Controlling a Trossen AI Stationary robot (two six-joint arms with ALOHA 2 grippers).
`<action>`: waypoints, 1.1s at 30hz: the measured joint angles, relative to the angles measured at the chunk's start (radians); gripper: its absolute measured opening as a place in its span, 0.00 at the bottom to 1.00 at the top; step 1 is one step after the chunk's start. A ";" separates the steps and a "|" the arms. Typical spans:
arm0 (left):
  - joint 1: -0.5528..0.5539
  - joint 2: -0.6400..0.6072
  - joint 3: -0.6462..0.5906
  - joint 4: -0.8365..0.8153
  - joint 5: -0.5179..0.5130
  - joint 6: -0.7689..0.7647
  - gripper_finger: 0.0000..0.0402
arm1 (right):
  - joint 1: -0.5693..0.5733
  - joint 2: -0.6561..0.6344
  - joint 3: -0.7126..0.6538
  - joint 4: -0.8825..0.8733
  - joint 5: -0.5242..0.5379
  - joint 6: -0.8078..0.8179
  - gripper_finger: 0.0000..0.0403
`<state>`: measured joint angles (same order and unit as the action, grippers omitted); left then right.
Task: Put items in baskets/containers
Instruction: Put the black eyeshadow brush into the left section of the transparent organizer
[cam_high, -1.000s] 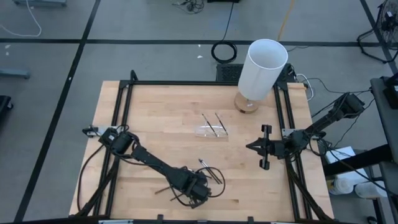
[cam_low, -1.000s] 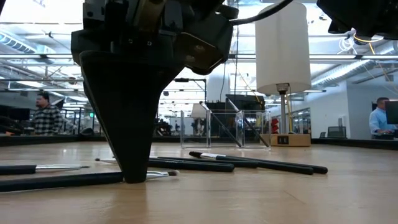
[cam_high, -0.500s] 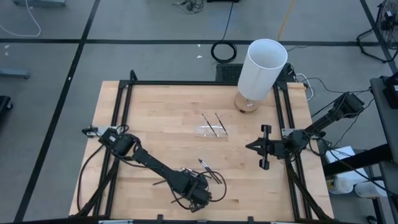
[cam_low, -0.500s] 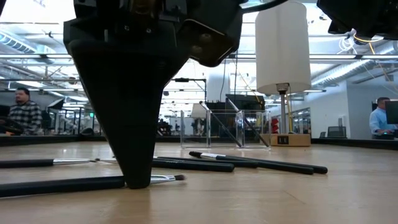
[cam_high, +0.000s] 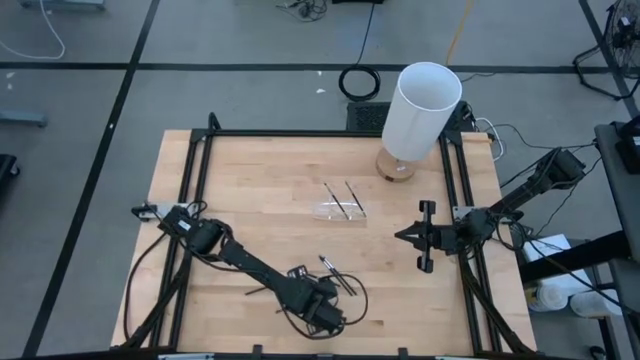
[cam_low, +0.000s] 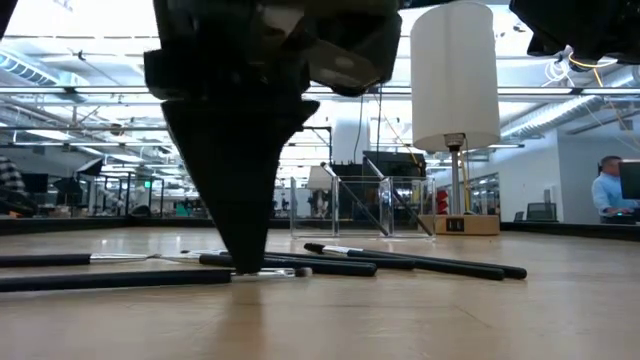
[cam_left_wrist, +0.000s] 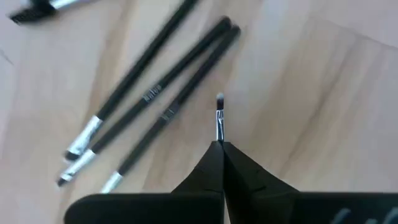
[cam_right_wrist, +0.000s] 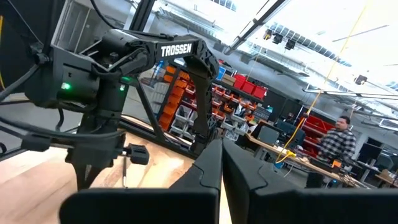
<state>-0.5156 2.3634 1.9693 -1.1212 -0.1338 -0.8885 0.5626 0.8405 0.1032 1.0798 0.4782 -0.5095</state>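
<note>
I'm down at the near edge of the bench (cam_high: 230, 170) with my left tool (cam_left_wrist: 220, 147), and its fingers are shut, empty, just over one of the sticks (cam_left_wrist: 219, 115); in the left wrist view the silvery ferrule and tiny brush tip poke out just past the fingertips. So by my read this is a pick still to be made, stick not yet pinched or lifted, though the low view shows the tool's point right at the wood.

Progress: the clear tray (cam_high: 338, 209) sits near the middle of the bench, and I count two sticks (cam_high: 340, 200) leaning in it. That's the done part. The rest lie loose by the near edge, three side by side (cam_left_wrist: 149, 99) just beside my fingers, more stretching across the bench in the low view (cam_low: 420, 262). I'd call it early; most of the job is left.

My right tool (cam_high: 408, 236) waits shut near the right edge, well clear of the tray.

Room to move: the path from the near edge up to the tray is bare wood but for some loose sticks. The white cylinder (cam_high: 422, 110) stands at the far right corner, beyond the tray, so I'd keep the carry low and short of it. The black frame rails (cam_high: 200, 160) run along the left and right edges; my left arm already lies close to the near-left one.
</note>
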 joint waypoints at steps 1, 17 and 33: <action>0.000 0.000 0.007 -0.009 -0.002 0.000 0.01 | 0.000 0.000 0.000 0.000 0.000 0.000 0.00; 0.003 -0.005 0.181 -0.167 -0.081 0.040 0.00 | 0.000 0.000 0.000 0.000 0.000 0.000 0.00; 0.003 0.027 0.088 0.059 0.072 0.111 0.45 | 0.000 0.000 0.000 0.000 -0.003 0.015 0.00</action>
<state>-0.5130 2.3901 2.0568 -1.0621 -0.0614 -0.7772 0.5628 0.8402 0.1032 1.0801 0.4755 -0.4942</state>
